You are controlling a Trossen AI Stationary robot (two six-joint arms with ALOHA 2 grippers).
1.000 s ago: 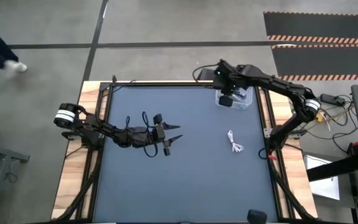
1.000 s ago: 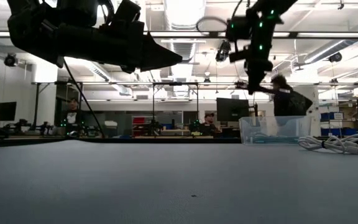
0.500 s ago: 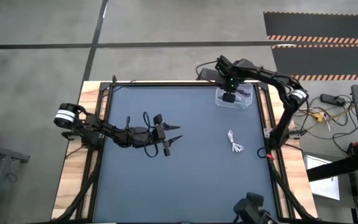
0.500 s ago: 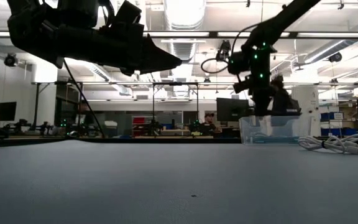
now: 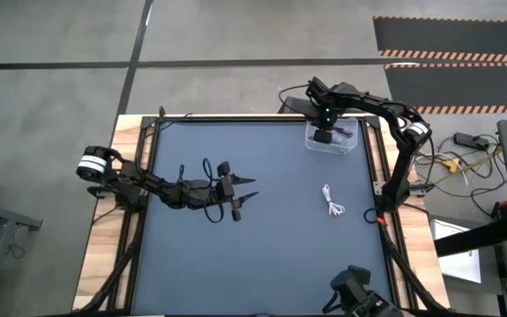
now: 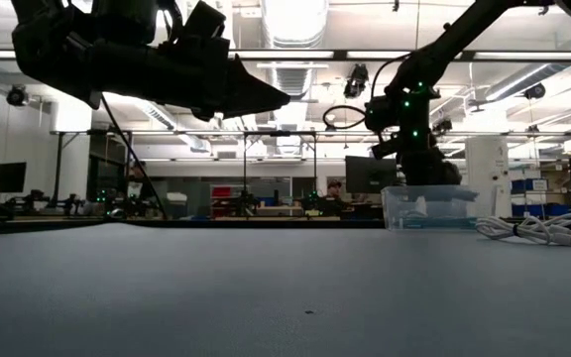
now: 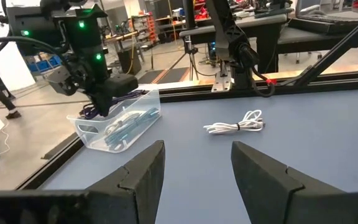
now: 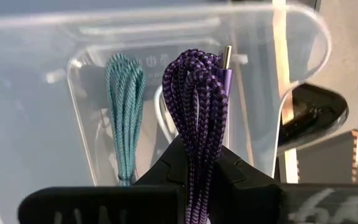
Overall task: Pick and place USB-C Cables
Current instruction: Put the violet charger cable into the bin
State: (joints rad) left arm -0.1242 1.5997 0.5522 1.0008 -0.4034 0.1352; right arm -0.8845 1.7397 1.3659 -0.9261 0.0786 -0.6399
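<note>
My right gripper [image 5: 324,137] stands over the clear plastic bin [image 5: 347,144] at the table's far right and is shut on the dark purple USB-C cable [image 8: 197,106]. A teal cable [image 8: 124,112] lies inside the bin, and the left wrist view shows pale cable in the bin [image 7: 120,121] as well. One white folded cable [image 5: 333,202] lies flat on the table nearer than the bin. My left gripper [image 5: 246,190] hovers open above the table's left middle, touching nothing. My right gripper pinches the purple cable's folded bundle [image 8: 199,152] between its two fingers, several strands together. The fingers come from above, pointing down into the bin. The bundle reaches on past the fingertips, its metal plug [image 8: 227,57] at the far end. Whether it touches the bin's floor, I cannot tell.
The bin's walls [image 6: 434,208] stand about a hand high beside the table's far right rails. The white cable [image 6: 533,230] lies nearer than it. Dark mat spreads between both arms. A black jointed device reaches in over the near edge.
My right gripper has gone down from well above the bin to its rim, shifting slightly toward the far edge, and has carried the purple cable with it. The left arm has kept still.
</note>
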